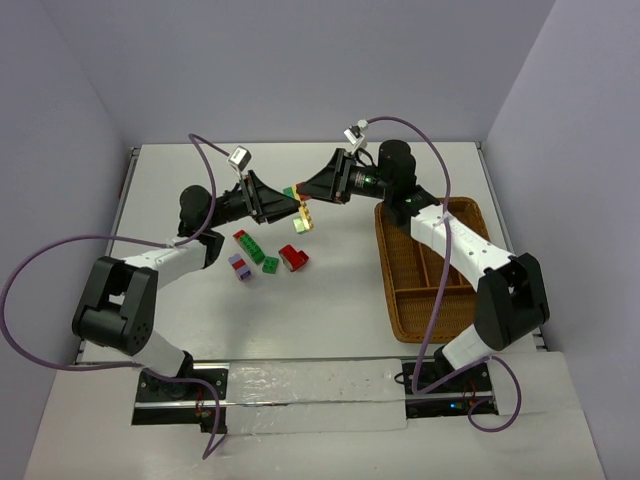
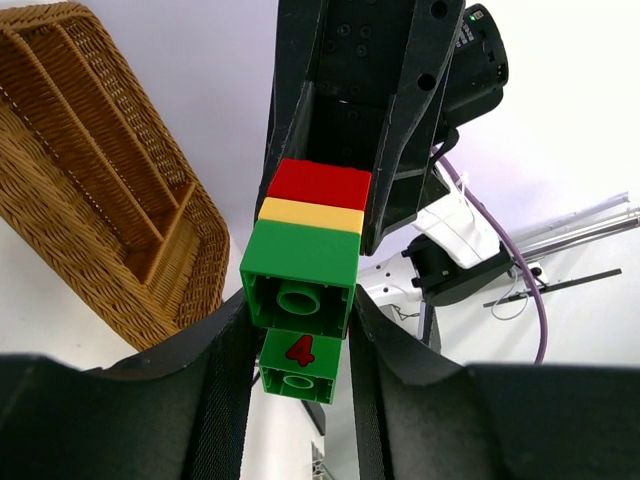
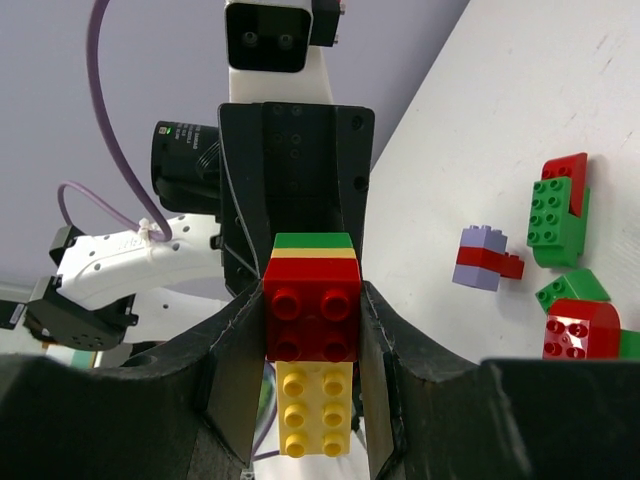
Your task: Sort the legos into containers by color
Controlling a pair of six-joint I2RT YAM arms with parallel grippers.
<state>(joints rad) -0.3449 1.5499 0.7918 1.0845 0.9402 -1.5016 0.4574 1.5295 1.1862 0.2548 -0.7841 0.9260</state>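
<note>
A stack of legos (image 1: pixel 300 203) hangs in the air between both grippers, over the middle of the table. Its layers are red (image 2: pixel 320 183), thin yellow (image 2: pixel 311 214) and green (image 2: pixel 300 275), with a small green brick marked 4 (image 2: pixel 298 365) below. My left gripper (image 2: pixel 298 340) is shut on the green end, fingers touching both sides. My right gripper (image 3: pixel 312 340) is shut on the red brick (image 3: pixel 312 310), and a yellow brick (image 3: pixel 313 410) hangs under it. The wicker tray of containers (image 1: pixel 385 270) lies to the right, its compartments bare.
Loose legos lie on the table below the grippers: a red-and-green bar (image 1: pixel 247 246), a purple brick with red (image 1: pixel 239 266), a green brick (image 1: pixel 270 265) and a red one (image 1: pixel 294 257). The tray's corner (image 2: pixel 215 250) shows left of the left wrist's fingers.
</note>
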